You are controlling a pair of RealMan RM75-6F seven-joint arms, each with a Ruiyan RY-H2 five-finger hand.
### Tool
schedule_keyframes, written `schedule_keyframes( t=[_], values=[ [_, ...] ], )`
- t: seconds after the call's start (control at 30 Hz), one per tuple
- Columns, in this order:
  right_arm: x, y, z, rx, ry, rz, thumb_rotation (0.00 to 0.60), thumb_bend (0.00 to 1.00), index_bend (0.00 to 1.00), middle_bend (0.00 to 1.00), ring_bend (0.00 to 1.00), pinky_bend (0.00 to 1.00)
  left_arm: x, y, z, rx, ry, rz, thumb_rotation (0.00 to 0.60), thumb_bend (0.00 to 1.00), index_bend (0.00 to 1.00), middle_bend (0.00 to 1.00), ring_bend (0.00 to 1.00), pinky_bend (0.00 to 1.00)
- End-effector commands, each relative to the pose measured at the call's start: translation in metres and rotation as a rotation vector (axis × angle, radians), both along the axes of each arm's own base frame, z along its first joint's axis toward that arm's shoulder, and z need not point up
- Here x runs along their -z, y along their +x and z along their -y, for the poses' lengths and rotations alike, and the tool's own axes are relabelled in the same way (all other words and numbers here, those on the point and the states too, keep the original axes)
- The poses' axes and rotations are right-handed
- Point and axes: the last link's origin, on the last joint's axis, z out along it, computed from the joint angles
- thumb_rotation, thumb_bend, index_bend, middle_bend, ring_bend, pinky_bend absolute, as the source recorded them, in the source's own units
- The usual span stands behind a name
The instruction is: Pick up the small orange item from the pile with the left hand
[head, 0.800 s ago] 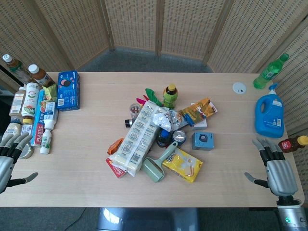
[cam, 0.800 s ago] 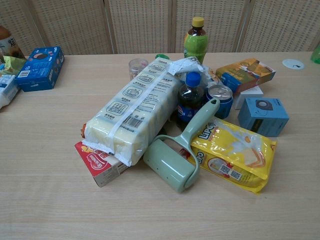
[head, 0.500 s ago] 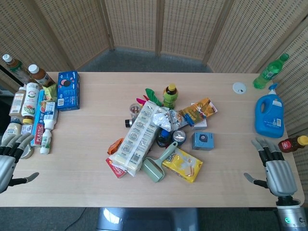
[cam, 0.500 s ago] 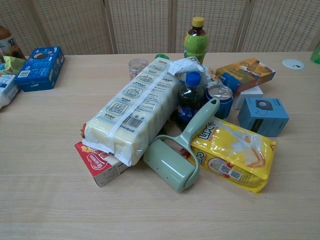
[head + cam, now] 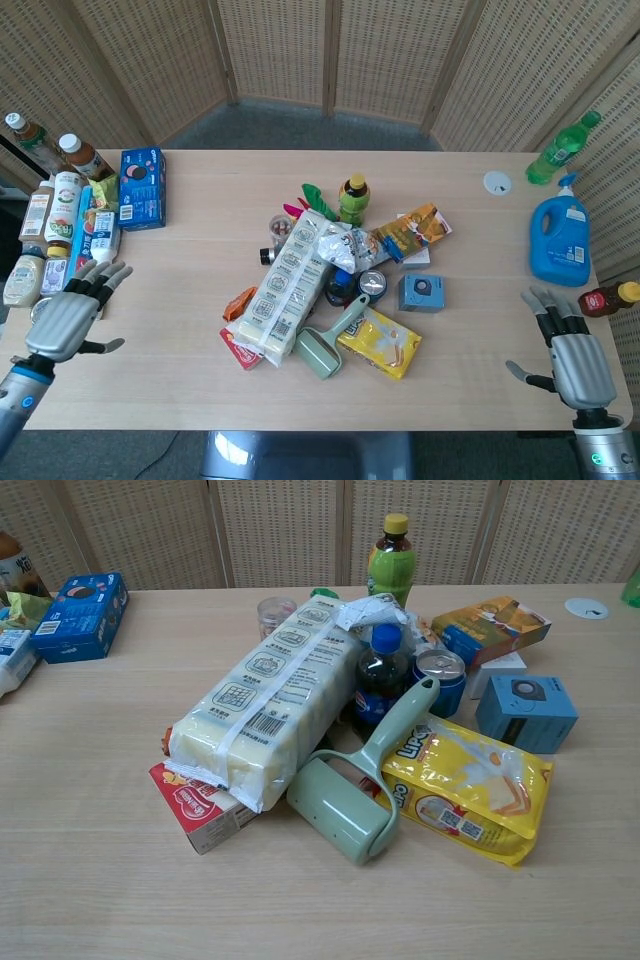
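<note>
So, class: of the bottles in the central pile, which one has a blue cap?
The dark cola bottle beside the drinks can; the upright green bottle behind it has a yellow cap.

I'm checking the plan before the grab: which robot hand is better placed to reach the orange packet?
Left. The orange packet pokes out on the pile's left edge, facing the open left robot hand. The right robot hand sits beyond the whole pile.

Left hand (image 5: 68,318) and right hand (image 5: 577,362), fingers spread, both empty.

Long packet (image 5: 288,288) lies atop the pile, roller (image 5: 332,342) just right.
</note>
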Motion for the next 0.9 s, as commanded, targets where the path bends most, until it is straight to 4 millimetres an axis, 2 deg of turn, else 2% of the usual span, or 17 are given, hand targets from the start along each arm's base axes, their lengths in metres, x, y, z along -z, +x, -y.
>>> schedule_keyframes(
  t=[0.03, 0.33, 0.63, 0.9],
  values=[
    [-0.001, -0.001, 0.000, 0.003, -0.003, 0.003, 0.600, 0.00, 0.00, 0.00, 0.00, 0.00, 0.038, 0.022, -0.034, 0.042, -0.067, -0.048, 0.600, 0.00, 0.00, 0.00, 0.00, 0.00],
    [-0.002, -0.001, 0.001, 0.000, -0.002, 0.011, 0.600, 0.00, 0.00, 0.00, 0.00, 0.00, 0.089, 0.047, -0.068, 0.094, -0.152, -0.189, 0.600, 0.00, 0.00, 0.00, 0.00, 0.00],
    [-0.005, -0.002, 0.001, 0.005, -0.005, 0.025, 0.600, 0.00, 0.00, 0.00, 0.00, 0.00, 0.130, 0.066, -0.086, 0.076, -0.224, -0.213, 0.600, 0.00, 0.00, 0.00, 0.00, 0.00],
    [-0.009, -0.004, 0.001, 0.010, -0.011, 0.038, 0.600, 0.00, 0.00, 0.00, 0.00, 0.00, 0.157, 0.079, -0.091, 0.075, -0.242, -0.224, 0.600, 0.00, 0.00, 0.00, 0.00, 0.00]
  ],
)
